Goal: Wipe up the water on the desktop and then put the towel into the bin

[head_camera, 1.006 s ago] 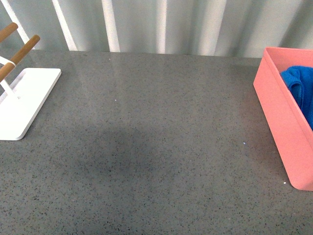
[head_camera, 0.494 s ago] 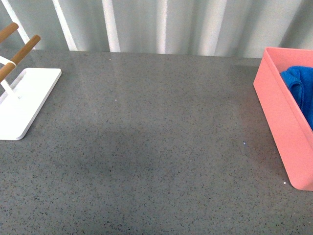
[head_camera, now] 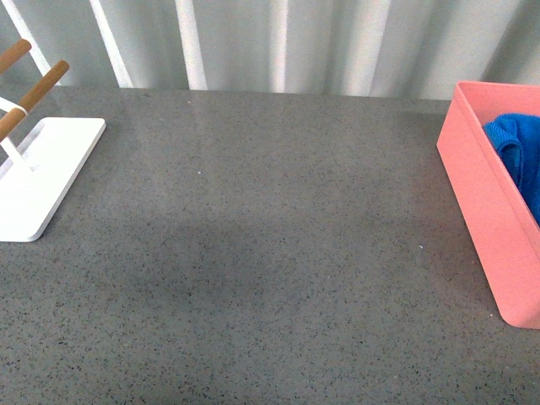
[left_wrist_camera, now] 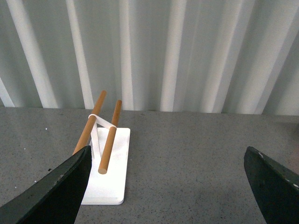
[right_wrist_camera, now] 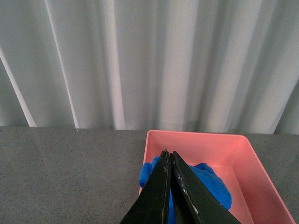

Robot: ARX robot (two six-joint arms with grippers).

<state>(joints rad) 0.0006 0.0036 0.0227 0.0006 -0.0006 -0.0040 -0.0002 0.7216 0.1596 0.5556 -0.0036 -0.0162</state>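
The grey speckled desktop (head_camera: 270,253) fills the front view. The salmon-pink bin (head_camera: 485,207) stands at its right edge, and the bright blue towel (head_camera: 516,143) lies crumpled inside it. Neither gripper shows in the front view. In the right wrist view my right gripper (right_wrist_camera: 169,154) is shut and empty, raised in front of the bin (right_wrist_camera: 243,156), with the towel (right_wrist_camera: 210,179) lying in the bin behind its fingers. In the left wrist view my left gripper (left_wrist_camera: 168,154) is open and empty above the desktop (left_wrist_camera: 187,163).
A flat white stand (head_camera: 38,173) with wooden pegs (head_camera: 38,89) sits at the left edge of the desktop; it also shows in the left wrist view (left_wrist_camera: 105,172). A pale ribbed wall (head_camera: 270,42) runs behind the desktop.
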